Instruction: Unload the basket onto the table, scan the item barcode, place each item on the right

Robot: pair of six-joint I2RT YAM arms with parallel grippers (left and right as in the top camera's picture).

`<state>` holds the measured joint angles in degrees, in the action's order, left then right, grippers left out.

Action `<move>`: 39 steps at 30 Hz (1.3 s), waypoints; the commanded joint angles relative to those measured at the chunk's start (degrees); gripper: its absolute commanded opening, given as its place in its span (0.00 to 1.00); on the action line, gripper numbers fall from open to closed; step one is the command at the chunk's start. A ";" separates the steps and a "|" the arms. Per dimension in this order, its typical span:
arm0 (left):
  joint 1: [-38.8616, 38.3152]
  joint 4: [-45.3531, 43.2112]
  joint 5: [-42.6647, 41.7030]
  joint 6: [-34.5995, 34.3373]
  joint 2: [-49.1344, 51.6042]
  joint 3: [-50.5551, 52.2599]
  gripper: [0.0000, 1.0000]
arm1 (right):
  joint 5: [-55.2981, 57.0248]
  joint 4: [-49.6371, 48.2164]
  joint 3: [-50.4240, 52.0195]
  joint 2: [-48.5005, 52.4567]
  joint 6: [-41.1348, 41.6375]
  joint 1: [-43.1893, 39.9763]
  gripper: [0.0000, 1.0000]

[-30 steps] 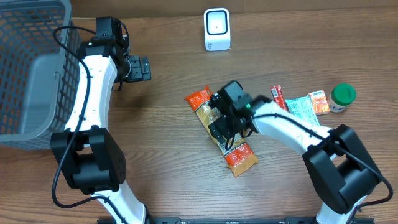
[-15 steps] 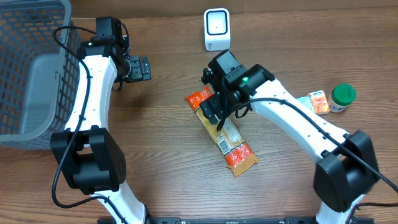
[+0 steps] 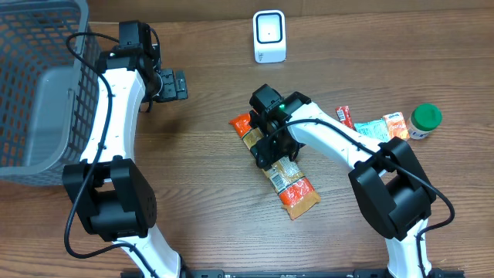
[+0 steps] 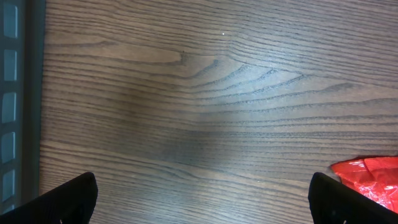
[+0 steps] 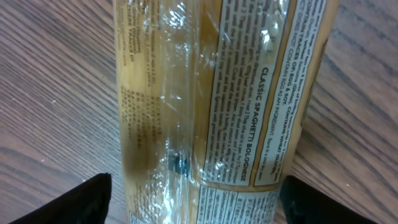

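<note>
The spaghetti pack (image 3: 289, 179) lay flat on the table (image 3: 201, 193) near the middle. It slanted from one orange end at the near right to the other at the far left. The right gripper (image 3: 272, 148) hung low over the pack's middle, its fingers (image 5: 87, 199) spread wide to either side of the clear wrapper. From the wrist view I could not tell whether they touched it, and the pack rested on the wood. A little farther off to the right lay some small sachets (image 3: 377, 131), with a green-lidded jar (image 3: 424, 117) just beside them at the right edge. The left gripper (image 3: 176, 84) was at the far left, well apart from the pack, its jaws fully apart with only bare wood between them. A grey basket (image 3: 46, 31) stood at the left edge. The white scanner (image 3: 269, 36) stood at the far edge, well apart from the pack.
</note>
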<state>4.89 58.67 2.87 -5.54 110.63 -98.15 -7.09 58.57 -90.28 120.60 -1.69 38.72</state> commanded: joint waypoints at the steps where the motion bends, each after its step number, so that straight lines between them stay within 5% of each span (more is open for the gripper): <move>1: -0.02 -0.04 0.52 0.66 -0.37 0.24 1.00 | -0.57 -0.48 1.66 -0.04 -0.26 0.22 0.85; 7: -0.02 -0.04 0.52 0.66 -0.37 0.24 1.00 | -0.46 -5.70 5.75 -0.04 -0.26 0.22 0.82; 12: -0.02 -0.07 0.52 0.66 -0.37 0.24 1.00 | -0.46 -6.91 6.10 -0.04 -0.26 0.22 0.66; 16: -0.02 -0.07 0.52 0.66 -0.37 0.24 1.00 | -0.46 -6.78 5.99 -0.17 -0.26 0.22 0.42; 28: -0.02 -0.04 0.52 0.66 -0.37 0.24 1.00 | -0.44 -5.55 5.51 -12.13 -1.73 0.22 0.06; 39: -0.02 -0.07 0.52 0.66 -0.37 0.24 1.00 | -0.48 -5.84 5.14 -22.25 -1.75 0.17 0.04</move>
<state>4.89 58.67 2.87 -5.54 110.63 -98.15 -7.05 53.54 -83.79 102.63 -3.20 38.68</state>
